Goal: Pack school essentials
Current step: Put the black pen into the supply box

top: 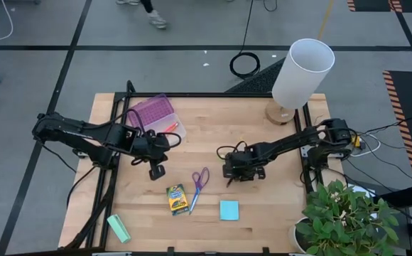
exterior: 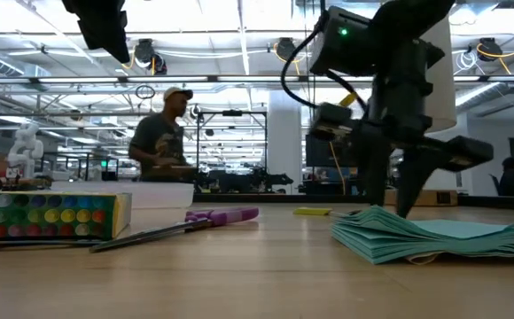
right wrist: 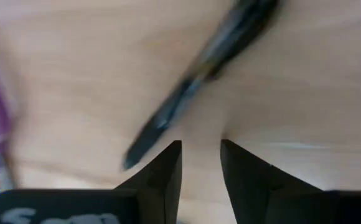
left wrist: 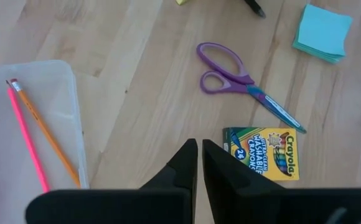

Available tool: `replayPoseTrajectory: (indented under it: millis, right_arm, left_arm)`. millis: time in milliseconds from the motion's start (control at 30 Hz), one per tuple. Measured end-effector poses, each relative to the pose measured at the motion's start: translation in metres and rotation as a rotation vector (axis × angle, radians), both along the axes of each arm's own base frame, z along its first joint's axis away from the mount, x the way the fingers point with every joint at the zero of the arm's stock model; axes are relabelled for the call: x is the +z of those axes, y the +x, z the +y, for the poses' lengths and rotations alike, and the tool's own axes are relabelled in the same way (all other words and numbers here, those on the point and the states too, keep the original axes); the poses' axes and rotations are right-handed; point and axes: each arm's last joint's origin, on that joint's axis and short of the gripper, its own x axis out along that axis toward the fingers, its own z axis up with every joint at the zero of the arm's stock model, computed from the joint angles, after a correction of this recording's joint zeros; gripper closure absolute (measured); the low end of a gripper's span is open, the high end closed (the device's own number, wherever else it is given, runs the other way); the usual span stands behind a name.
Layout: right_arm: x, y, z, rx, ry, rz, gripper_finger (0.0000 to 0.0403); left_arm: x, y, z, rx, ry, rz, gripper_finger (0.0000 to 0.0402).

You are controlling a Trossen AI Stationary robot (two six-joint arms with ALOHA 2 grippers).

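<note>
- Mid-table, right gripper [top: 229, 178] low over the wood, fingers slightly parted, empty; black pen [right wrist: 199, 74] lying just ahead.
- Left gripper [top: 157, 171] pinched closed, empty, near the tray [top: 156, 114].
- Scissors [top: 199, 183], crayon box [top: 177, 200], sticky notes [top: 229, 210] lying on the table.

You're looking past the right gripper [right wrist: 200, 163], whose two dark fingers [right wrist: 166, 167] stand slightly apart with bare wood showing between them. Just beyond their tips a blurred black pen [right wrist: 199, 74] lies slantwise on the wooden table [right wrist: 317, 93], and a purple smear sits at the picture's edge
</note>
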Motion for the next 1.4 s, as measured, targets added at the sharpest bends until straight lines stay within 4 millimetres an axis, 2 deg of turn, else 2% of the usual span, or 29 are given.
replayPoseTrajectory:
  millis: [133,367,467,600,800,1233,1400]
  right_arm:
    - [0.015,-0.006,-0.001,-0.023,-0.019,-0.021,0.0300]
    - [0.038,0.001,0.005,-0.282,-0.126,-0.202,0.0289]
    - [0.033,-0.001,0.008,-0.359,-0.085,-0.144,0.0274]
    - [0.031,-0.002,0.013,-0.334,-0.001,-0.106,0.0250]
    - [0.027,-0.004,0.015,-0.388,-0.012,-0.062,0.0225]
    - [-0.007,0.013,0.010,-0.334,0.060,-0.012,0.0236]
    - [-0.009,0.013,0.007,-0.295,0.064,-0.003,0.0281]
  left_arm:
    - [0.000,0.000,0.000,0.006,-0.001,-0.001,0.0376]
    - [0.000,0.000,0.001,0.016,0.024,-0.007,0.0376]
    - [0.000,0.000,0.001,0.017,0.024,-0.007,0.0376]
    - [0.000,0.000,0.001,0.032,0.016,-0.007,0.0376]
    - [0.000,0.000,0.001,0.029,0.018,-0.007,0.0376]
    - [0.000,0.001,0.001,0.036,0.013,-0.011,0.0376]
    - [0.000,0.001,0.001,0.061,-0.002,-0.013,0.0376]
